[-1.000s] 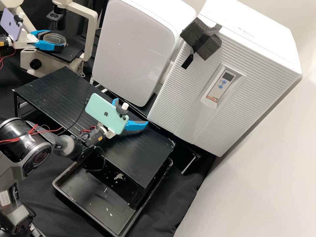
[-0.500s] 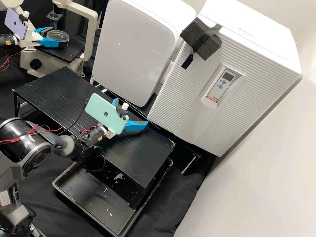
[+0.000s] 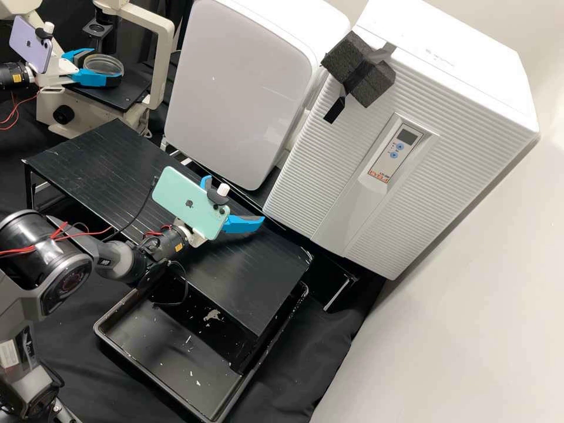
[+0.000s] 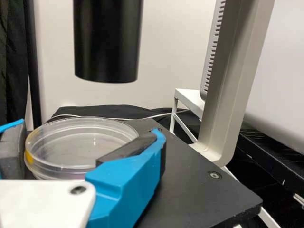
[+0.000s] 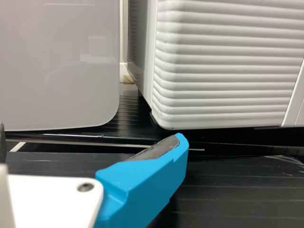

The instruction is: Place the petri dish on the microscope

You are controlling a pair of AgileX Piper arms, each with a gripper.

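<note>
Item: petri dish [image 4: 78, 147], clear, round, shallow. Location: over the black stage [image 4: 209, 199] of the microscope [image 3: 163, 41], between the left claw's two fingers; it looks roughly level. Whether its base touches the stage cannot be told.

Item: left claw [image 3: 106, 64]. State: closed about the dish's sides, pinching it, as far as the left wrist view lets one judge.

Item: right claw [image 3: 234, 200]. State: spread, with nothing between its fingers. Location: above the black slatted rack [image 3: 88, 158], by the white ribbed cabinet [image 3: 440, 194].

Item: black cylinder [image 4: 107, 42], upright; its lower end hangs above the stage, apart from the dish.

Changes noted: compared with a second ago, the high view shows left claw and dish carried farther across the stage, towards the pale upright. Nearly all of that shift falls in the first half second; since then, at most a slight dip. The right arm keeps its place.

Bearing on the task: travel seems almost finished and the work appears to be passing to the set-down. Still wanting, by judgement: a small centring correction, if any, a gentle lowering until the base sits flat, then an even release.

Hazards, estimated: letting go early could drop or tilt the dish; a finger dragging on the rim while opening could pull it off centre.
</note>
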